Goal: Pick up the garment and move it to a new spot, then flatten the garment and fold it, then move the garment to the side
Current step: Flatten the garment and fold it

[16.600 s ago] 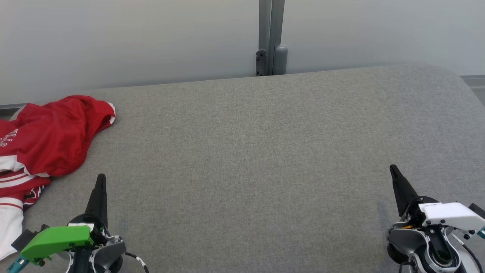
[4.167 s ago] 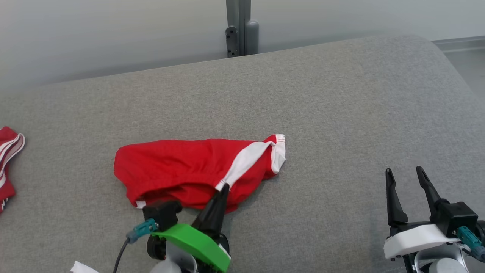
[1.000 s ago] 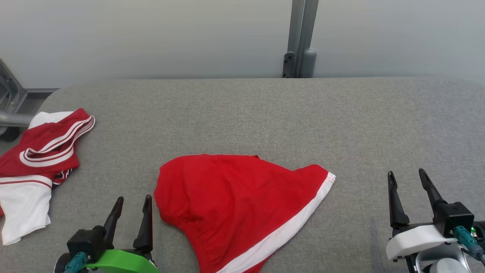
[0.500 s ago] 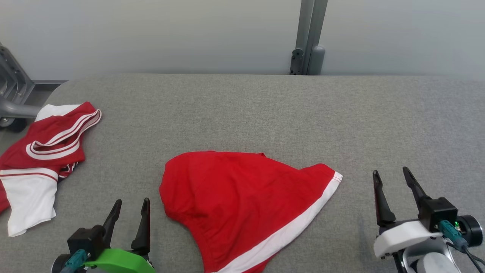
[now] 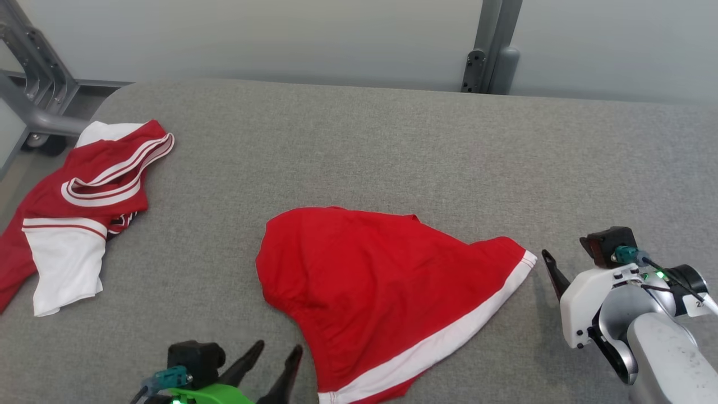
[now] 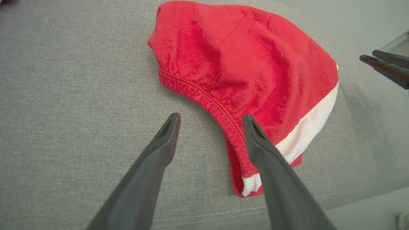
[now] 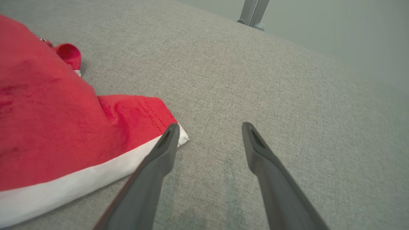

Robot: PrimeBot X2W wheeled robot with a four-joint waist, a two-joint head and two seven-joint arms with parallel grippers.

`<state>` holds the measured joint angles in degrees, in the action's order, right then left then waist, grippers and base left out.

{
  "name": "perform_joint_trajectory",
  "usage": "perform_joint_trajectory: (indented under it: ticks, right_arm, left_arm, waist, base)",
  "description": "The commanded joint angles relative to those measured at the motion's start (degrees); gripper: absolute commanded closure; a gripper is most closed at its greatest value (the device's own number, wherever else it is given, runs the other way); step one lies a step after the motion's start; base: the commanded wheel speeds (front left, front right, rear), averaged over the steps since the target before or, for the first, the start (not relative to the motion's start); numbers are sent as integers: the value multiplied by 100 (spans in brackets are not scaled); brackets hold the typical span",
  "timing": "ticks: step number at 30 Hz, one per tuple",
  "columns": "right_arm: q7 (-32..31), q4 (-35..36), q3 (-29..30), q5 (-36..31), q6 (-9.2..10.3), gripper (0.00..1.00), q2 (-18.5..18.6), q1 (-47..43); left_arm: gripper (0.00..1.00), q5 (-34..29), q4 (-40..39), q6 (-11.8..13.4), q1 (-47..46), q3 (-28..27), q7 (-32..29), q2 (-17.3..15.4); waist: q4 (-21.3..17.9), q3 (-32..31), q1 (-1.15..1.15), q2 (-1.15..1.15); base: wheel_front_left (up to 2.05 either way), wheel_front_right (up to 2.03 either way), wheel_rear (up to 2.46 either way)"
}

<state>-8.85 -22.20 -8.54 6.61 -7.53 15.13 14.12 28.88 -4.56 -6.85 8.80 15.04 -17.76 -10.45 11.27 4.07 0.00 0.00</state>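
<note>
**Item 1. Garment [image 5: 387, 292], red, white band along one edge. Count: one.**
Lies spread near the middle of the counter [image 5: 392, 140], towards its near edge, loose and held by nothing.
- Head view: whole outline, with the white band running down the right side to the near corner.
- Left wrist view: shows the garment [image 6: 249, 64] with a gathered elastic edge on the near left side, and a seam along the counter's front edge.
- Right wrist view: shows the garment [image 7: 48, 134] with a stitched hem at the white-banded corner.

**Item 2. Second garment [image 5: 84, 191], red and white with striped trim. Count: one.**
Crumpled at the counter's far left, well apart from item 1.

**Item 3. Left claw [image 5: 277, 349], green housing. Count: one, two dark fingers.**
Spread wide, grasping nothing. It sits at the near edge, just left of item 1. In its own wrist view the left claw [image 6: 211, 117] has one finger over bare grey cloth and the other over the garment's near corner. Contact cannot be told.

**Item 4. Right claw [image 5: 552, 272], white housing. Count: one, two dark fingers.**
Only one finger is visible from the head. Its wrist view shows the right claw [image 7: 211, 125] fully parted and empty. One tip is at the garment's white corner and the other over bare cloth. Contact cannot be told. The left wrist view catches the right claw [image 6: 383, 67] at the upper right.

**Item 5. Surroundings.**
- Grey post [image 5: 493, 50] behind the counter: one.
- Metal frame [image 5: 33, 73] at the far left: one.
</note>
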Motion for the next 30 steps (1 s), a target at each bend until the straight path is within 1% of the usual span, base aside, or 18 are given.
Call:
perform_joint_trajectory:
  ticks: [1, 3, 7, 9, 13, 20, 26, 30]
  right_arm:
    - [-73, -43, -27, 42, 7, 0, 60, 94]
    - [-187, -105, -100, 108, 7, 0, 94, 186]
    - [-362, -219, -424, 284, 7, 0, 171, 302]
    - [-413, -256, -557, 359, 7, 0, 177, 339]
    - [-413, -337, -700, 450, 8, 0, 199, 365]
    - [-364, -461, -737, 501, 8, 0, 225, 357]
    - [-366, -523, -724, 508, 9, 0, 196, 311]
    - [-376, -531, -768, 511, 9, 0, 166, 304]
  left_arm:
    - [0, 103, -152, -19, 72, 62, -90, -24]
    - [0, 206, -235, -34, 120, 155, -201, -83]
    - [0, 463, -230, -60, 109, 498, -401, -11]
    - [0, 567, -187, -59, 73, 633, -481, -62]
    - [0, 655, -38, -67, -38, 820, -501, -97]
    - [0, 820, 170, -71, -105, 946, -485, -194]
    - [0, 1035, 646, -50, -209, 921, -584, -146]
    - [0, 1104, 917, -60, -323, 976, -454, -115]
  waist:
    - [168, 185, 0, 0]
    - [218, 283, 0, 0]
    - [272, 431, 0, 0]
    - [276, 483, 0, 0]
    - [264, 544, 0, 0]
    - [206, 594, 0, 0]
    - [197, 637, 0, 0]
    - [180, 647, 0, 0]
  base:
    - [0, 0, 0]
    - [0, 0, 0]
    - [0, 0, 0]
    - [0, 0, 0]
    - [0, 0, 0]
    - [0, 0, 0]
    - [0, 0, 0]
    - [0, 0, 0]
